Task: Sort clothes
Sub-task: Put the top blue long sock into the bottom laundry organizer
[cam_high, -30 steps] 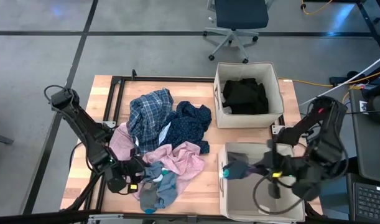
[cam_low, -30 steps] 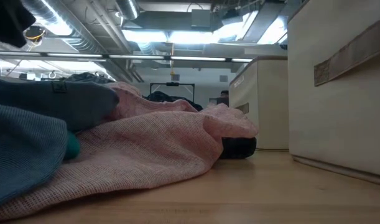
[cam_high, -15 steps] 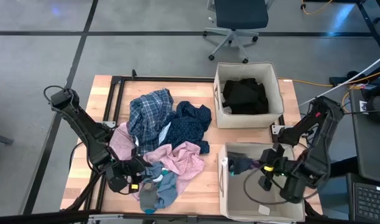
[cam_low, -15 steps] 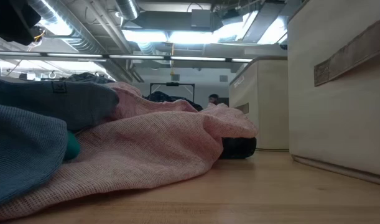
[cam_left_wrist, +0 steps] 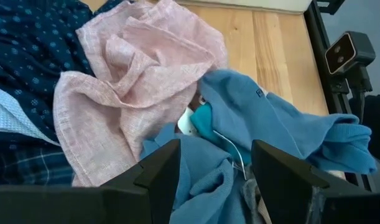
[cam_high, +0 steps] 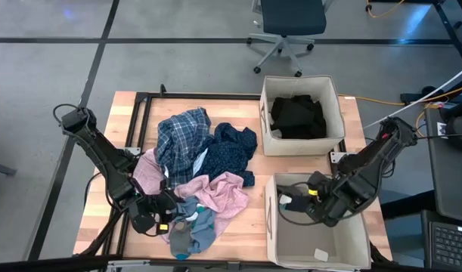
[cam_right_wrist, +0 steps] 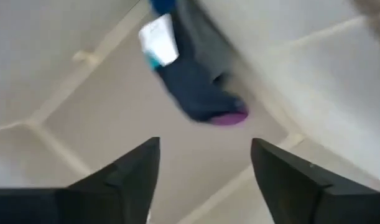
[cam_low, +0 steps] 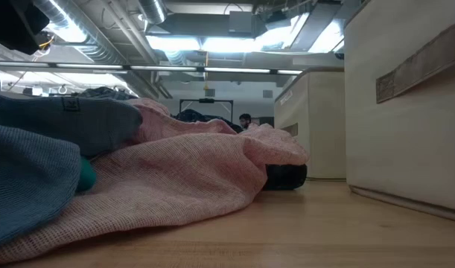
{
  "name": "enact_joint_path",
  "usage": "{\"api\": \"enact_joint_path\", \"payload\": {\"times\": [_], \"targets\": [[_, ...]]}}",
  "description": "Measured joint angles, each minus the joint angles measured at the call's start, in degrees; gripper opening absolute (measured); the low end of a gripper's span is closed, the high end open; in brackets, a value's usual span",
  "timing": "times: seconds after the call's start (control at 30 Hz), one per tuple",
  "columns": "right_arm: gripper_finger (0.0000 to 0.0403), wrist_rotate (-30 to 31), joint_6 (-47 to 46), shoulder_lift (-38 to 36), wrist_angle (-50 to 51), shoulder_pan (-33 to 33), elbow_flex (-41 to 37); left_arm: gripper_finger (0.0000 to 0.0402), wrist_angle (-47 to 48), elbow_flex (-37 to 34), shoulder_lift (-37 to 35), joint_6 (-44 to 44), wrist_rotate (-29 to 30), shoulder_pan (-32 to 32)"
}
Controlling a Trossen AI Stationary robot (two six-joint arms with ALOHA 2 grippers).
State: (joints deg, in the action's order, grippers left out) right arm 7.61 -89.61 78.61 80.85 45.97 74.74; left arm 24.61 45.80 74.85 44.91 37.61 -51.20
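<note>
Right gripper (cam_high: 291, 202): mine, inside the near beige bin (cam_high: 359, 238), fingers standing apart, nothing between them. Item just ahead of it: one small dark sock (cam_right_wrist: 199, 99) with a purple toe and a white tag, blurred, apparently in mid-air or against the bin wall; I cannot tell which.

Left gripper (cam_left_wrist: 211, 171): mine, jaws part open and empty, hovering over the blue-grey garment (cam_left_wrist: 283, 134) at the near edge of the pile on the counter (cam_high: 246, 227).

Stock on the counter: pale pink shirt (cam_high: 219, 193), navy dotted piece (cam_high: 231, 147), blue plaid shirt (cam_high: 181, 136), all overlapping. Far bin (cam_high: 333, 113): black clothing (cam_high: 297, 115).

Handling, by my judgement: everything light, limp, non-fragile; fabric will drape and drag its neighbours. Best hold is a raised fold or bunched ridge, pinched deep, not a flat layer. Tangled pieces likely need a high lift to separate.
</note>
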Motion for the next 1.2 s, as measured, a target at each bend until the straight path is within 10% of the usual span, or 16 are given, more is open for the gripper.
{"api": "enact_joint_path", "payload": {"times": [0.33, 0.6, 0.83, 1.2], "targets": [[0.0289, 2.69, 19.68, -0.02, -17.26, -6.66, 7.43, 0.0186, 1.83, 0.0, 0.0, 4.81, -5.39, -1.84], [0.0289, 14.38, 54.01, 4.8, -45.58, -12.3, 6.91, 0.0186, 3.56, -0.22, 0.0, 10.4, -6.98, -4.97], [0.0289, 11.12, 80.0, 15.79, -67.92, -17.88, 6.91, 0.0186, 2.84, -3.34, 0.0, 16.65, -7.03, -6.23], [0.0289, 6.24, 92.99, 33.96, -94.48, -25.89, 6.88, 0.0186, -1.91, -8.11, 0.0, 15.67, -2.21, -4.17]]}}
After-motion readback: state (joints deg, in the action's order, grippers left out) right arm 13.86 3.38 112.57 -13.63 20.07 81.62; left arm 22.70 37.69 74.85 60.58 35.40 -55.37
